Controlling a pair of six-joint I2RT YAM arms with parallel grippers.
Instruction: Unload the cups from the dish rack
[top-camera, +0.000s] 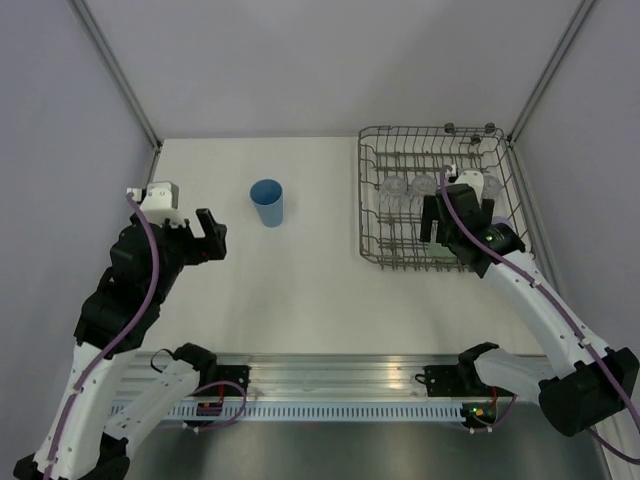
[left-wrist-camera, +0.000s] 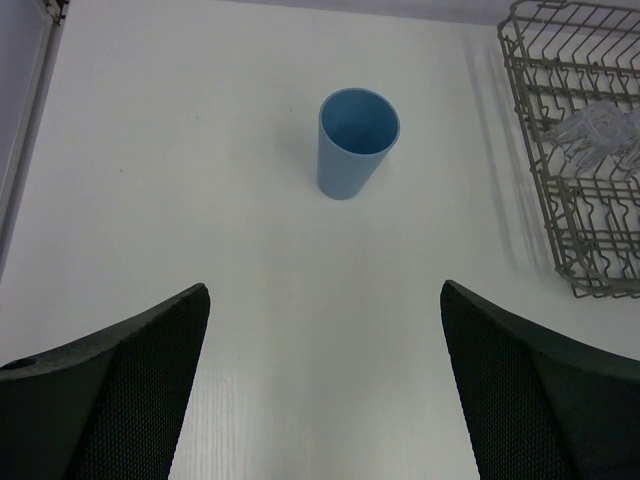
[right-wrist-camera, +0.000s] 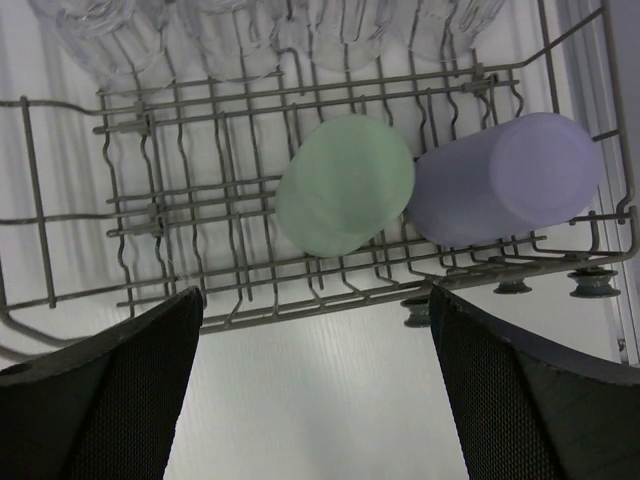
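1. Surveying the top view: blue cup stands upright on the table, upper centre, well apart from the dish rack at upper right; left gripper hangs just left of the cup, released; right gripper hovers over the rack.
2. Left wrist view: jaws wide, holding nothing; blue cup at upper centre, mouth up.
3. Right wrist view: jaws wide, empty; pale green cup at centre and lavender cup at right sit in the rack, apparently touching; clear glasses line the top edge. Judged: tumblers light, stiff, slick, best pinched across the body; glasses fragile.
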